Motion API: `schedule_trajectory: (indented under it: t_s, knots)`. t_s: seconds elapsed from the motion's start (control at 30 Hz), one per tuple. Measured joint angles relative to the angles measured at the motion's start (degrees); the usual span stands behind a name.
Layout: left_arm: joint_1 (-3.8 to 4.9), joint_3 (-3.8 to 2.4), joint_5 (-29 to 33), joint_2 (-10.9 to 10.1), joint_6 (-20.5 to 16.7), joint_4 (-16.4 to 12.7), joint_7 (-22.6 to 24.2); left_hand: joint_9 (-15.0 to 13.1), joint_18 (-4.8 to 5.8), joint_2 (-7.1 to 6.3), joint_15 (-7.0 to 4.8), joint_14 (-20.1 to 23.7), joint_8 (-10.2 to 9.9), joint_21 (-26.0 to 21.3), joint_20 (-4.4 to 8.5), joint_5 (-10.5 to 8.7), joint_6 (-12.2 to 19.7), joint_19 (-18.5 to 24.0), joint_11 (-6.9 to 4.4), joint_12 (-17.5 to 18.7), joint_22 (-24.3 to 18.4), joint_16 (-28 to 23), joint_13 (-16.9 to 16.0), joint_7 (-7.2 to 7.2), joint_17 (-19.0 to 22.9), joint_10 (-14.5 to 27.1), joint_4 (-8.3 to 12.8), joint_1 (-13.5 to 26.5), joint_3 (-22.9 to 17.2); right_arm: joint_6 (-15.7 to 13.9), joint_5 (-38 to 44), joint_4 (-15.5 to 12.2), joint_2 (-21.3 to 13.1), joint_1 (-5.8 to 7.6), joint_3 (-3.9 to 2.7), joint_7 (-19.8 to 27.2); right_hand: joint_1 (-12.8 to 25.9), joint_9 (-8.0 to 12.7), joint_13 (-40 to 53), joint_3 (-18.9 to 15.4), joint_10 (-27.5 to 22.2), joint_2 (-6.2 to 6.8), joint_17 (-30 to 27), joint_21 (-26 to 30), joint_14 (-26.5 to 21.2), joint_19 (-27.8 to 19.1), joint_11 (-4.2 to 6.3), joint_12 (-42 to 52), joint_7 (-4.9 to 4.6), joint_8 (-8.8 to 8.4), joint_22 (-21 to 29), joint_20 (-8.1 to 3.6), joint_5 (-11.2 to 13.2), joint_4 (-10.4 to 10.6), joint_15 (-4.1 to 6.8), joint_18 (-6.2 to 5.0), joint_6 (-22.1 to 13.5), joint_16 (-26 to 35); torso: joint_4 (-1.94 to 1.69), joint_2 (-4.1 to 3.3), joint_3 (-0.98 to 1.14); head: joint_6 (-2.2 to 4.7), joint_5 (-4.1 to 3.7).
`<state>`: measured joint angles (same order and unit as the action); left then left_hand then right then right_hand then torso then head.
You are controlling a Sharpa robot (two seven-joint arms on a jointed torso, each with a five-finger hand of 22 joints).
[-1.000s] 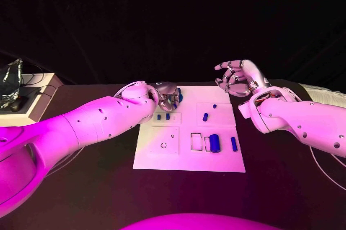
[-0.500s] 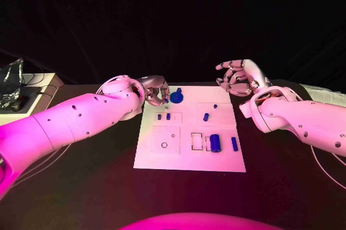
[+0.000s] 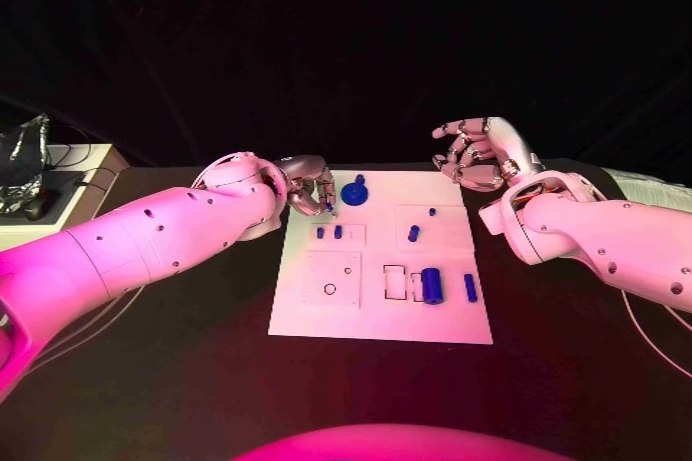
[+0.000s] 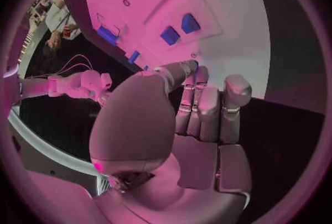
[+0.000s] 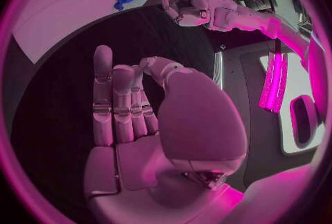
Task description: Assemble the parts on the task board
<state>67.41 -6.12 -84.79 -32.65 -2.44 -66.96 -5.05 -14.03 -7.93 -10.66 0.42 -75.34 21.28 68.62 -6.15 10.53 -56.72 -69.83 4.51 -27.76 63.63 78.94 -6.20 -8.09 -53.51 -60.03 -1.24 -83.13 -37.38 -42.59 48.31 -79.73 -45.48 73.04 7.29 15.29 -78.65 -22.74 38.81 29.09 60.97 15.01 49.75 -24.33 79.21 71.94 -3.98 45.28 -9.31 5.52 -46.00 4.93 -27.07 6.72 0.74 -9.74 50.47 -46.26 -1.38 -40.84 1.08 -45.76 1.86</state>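
Black tabletop (image 3: 173, 361) carries the flat white task board (image 3: 378, 316). On its far edge lies a round blue disc part (image 3: 355, 193), just right of the curled left hand (image 3: 309, 193) pinching a small blue part, clearly nearer than the raised, empty, curled right hand (image 3: 473, 153).
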Motion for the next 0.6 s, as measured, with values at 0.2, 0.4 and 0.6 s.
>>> schedule_trajectory:
  t_s: [0.2,0.4,0.6]
  knots:
    - [-0.21,0.31,0.09,1.02,0.03,0.90,0.09,-0.04,0.00,0.00,0.00,0.00,-0.01,0.23,0.00,0.00,0.00,0.00,0.00,0.04,0.20,0.00,0.00,0.00,-0.01,0.00,0.00,0.00,0.00,0.00,0.00,0.00,0.06,0.00,0.00,0.00,0.00,-0.03,0.00,0.00,0.01,0.00,0.00,0.00,0.00,0.00,0.00,0.00,0.00,0.00,0.00,0.00,0.00,0.00,0.00,0.00,0.00,0.00,0.01,-0.02,0.04,-0.08,0.01]
    - [-0.27,0.52,0.09,1.44,0.20,1.56,0.10,-0.05,0.00,-0.01,0.00,0.00,-0.03,0.23,0.00,-0.01,0.01,0.00,0.01,0.04,0.20,0.00,0.05,0.00,0.00,0.01,0.00,0.00,0.01,0.00,0.00,0.00,0.07,0.00,0.00,0.00,0.00,-0.03,0.00,0.00,0.01,0.00,-0.01,0.00,0.00,0.00,-0.01,0.00,0.00,0.00,0.00,0.00,0.00,0.00,0.00,0.00,0.00,0.00,0.03,0.01,0.09,-0.26,-0.01]
    - [-0.29,0.66,0.04,1.61,0.70,1.72,0.02,-0.04,0.00,-0.01,0.00,0.00,-0.14,0.23,0.00,-0.07,0.01,0.00,0.22,0.15,0.26,0.00,0.11,0.00,-0.09,-0.19,0.16,0.00,-0.17,0.00,0.00,0.00,0.07,0.00,0.00,0.00,0.00,-0.03,0.00,0.00,0.02,0.00,-0.01,0.00,0.00,0.00,-0.02,0.00,0.00,0.00,0.00,0.00,0.00,0.00,0.00,0.00,0.00,0.00,0.01,0.07,0.08,-0.30,-0.03]
